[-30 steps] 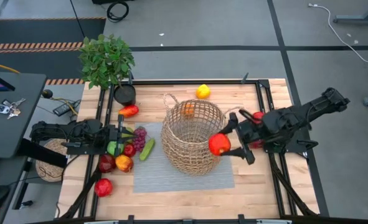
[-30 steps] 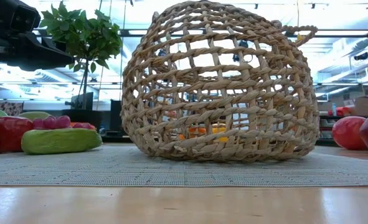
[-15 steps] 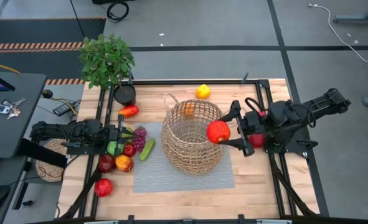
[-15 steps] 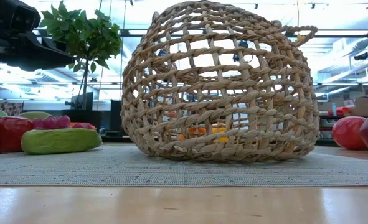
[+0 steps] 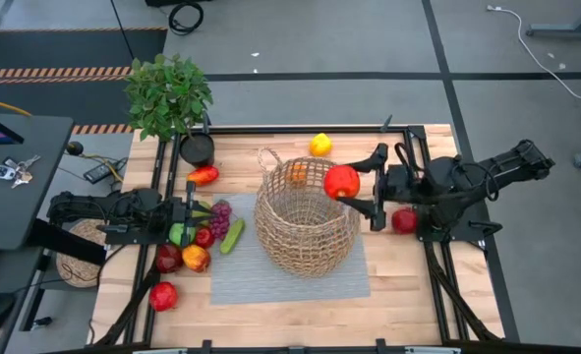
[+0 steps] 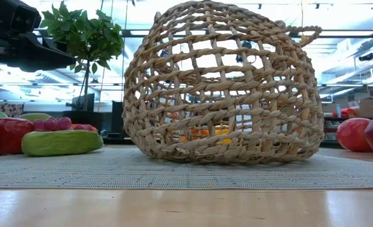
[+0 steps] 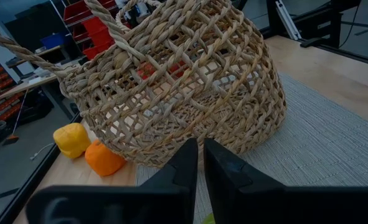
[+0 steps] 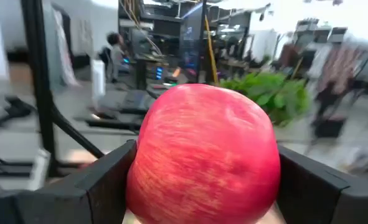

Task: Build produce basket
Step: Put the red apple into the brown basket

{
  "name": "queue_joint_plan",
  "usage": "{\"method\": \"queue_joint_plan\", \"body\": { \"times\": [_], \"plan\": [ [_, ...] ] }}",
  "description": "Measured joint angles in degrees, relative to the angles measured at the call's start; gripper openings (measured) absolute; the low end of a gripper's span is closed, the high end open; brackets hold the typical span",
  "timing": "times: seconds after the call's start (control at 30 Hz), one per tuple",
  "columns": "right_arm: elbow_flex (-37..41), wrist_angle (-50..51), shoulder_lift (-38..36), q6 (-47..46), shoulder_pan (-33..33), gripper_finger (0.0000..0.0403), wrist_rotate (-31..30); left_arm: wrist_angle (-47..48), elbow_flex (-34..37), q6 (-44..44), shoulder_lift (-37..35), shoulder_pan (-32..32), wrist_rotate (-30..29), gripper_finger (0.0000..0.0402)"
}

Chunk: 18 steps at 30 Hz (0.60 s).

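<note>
**Carrying a red apple to the basket rim**

Holding a red apple (image 5: 342, 182) across its widest part, your right pincer (image 5: 357, 185) is hovering at the right edge of the wicker basket (image 5: 305, 216), with the fruit sitting just over the rim. In the right wrist view the apple (image 8: 203, 152) is filling the gap between both fingers, pinched at its sides. It is looking smooth, round and firm, so you are probably dealing with a slippery load that could roll out if the grip sits off-centre; taking it at the middle is the safe choice. The basket is standing on the grey mat (image 5: 270, 280) in the middle of the tabletop (image 5: 418, 305), and its open weave is likely light enough to shift if you are nudging it. An orange (image 5: 298, 174) is lying behind the basket. Your left pincer (image 5: 191, 211) is waiting pressed together, gripping nothing, beside the remaining produce: grapes (image 5: 220, 213), a cucumber (image 5: 232, 235) and more apples (image 5: 163, 295).
</note>
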State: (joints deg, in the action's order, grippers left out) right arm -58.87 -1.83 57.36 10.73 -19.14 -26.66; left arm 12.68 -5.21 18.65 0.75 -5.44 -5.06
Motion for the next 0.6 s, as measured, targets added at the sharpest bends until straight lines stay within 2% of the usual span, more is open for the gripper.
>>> {"method": "queue_joint_plan", "body": {
  "times": [0.37, 0.47, 0.6],
  "plan": [
    [0.0, 3.3, 0.1, 54.0, 0.0, 0.0327, -7.8, 0.0, 0.0, 0.0, 0.0, 0.0, 0.0, 0.0033],
    [0.0, 3.3, 0.1, 63.9, 0.1, 0.0327, -9.8, 0.0, 0.0, 0.0, 0.0, 0.0, 0.0, 0.0036],
    [0.0, 3.3, 0.1, 71.6, 0.6, 0.0327, -12.9, 0.0, 0.0, 0.0, 0.0, 0.0, 0.0, 0.0033]
  ]
}}
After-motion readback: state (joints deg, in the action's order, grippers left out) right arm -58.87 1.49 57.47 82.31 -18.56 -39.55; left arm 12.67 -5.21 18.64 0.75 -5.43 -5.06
